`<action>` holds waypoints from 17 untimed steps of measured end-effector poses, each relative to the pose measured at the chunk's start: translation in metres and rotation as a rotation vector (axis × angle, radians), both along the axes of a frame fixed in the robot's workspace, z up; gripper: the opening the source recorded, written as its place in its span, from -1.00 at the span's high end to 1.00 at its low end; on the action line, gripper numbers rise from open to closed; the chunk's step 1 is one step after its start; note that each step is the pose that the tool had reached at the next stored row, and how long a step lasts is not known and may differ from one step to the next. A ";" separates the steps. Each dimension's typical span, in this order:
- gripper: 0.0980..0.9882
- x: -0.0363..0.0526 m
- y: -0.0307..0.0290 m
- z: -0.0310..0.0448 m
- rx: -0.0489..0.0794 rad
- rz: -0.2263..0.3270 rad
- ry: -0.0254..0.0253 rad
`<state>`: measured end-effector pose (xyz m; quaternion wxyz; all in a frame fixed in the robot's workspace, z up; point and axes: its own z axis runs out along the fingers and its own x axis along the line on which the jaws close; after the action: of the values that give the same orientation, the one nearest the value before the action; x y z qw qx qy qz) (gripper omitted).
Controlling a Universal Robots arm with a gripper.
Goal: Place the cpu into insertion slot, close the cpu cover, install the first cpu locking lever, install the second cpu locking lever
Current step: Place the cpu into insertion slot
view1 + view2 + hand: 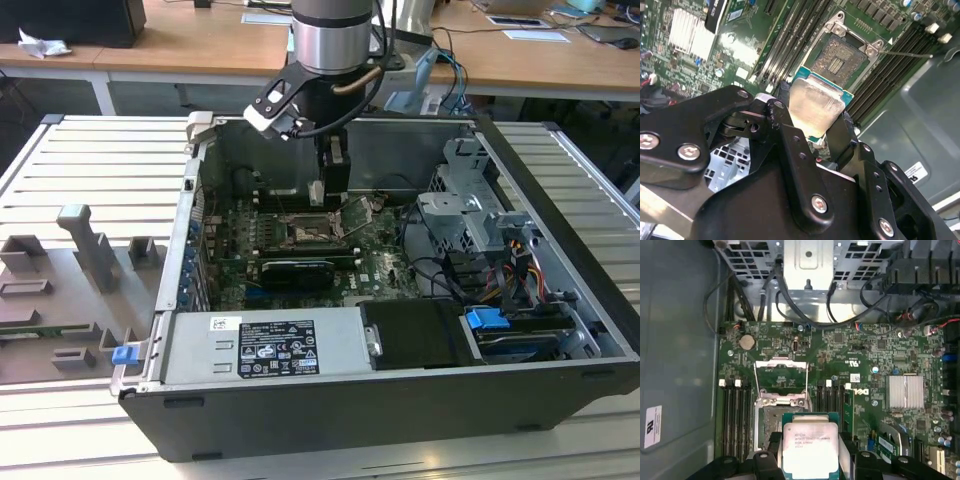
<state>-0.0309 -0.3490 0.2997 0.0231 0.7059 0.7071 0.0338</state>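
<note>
My gripper (pixel 812 120) is shut on the cpu (pixel 816 106), a flat square chip with a pale silvery top and a green rim, held by two opposite edges. In the first wrist view the cpu (pixel 810 446) hangs above the motherboard, partly over the open insertion slot (pixel 769 421). The slot (pixel 842 59) lies bare, its pin field showing. The cpu cover (pixel 781 374), a silvery frame with a large window, is swung open beyond the slot. A thin wire locking lever (pixel 905 53) stands free beside the slot. In the exterior view the gripper (pixel 332 198) hangs inside the case above the slot (pixel 305 233).
A long black card (pixel 295 272) lies just in front of the slot. Memory slots (pixel 735 415) flank the slot, and a finned heatsink (pixel 906 391) sits to one side. Cables and a drive cage (pixel 470 205) fill the exterior view's right. A grey parts fixture (pixel 75 285) lies outside the case.
</note>
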 end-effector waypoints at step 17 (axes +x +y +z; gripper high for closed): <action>0.01 0.0000 0.0000 -0.0093 -0.002 -0.013 0.0034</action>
<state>-0.0309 -0.3491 0.2903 0.0227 0.7105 0.7026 0.0319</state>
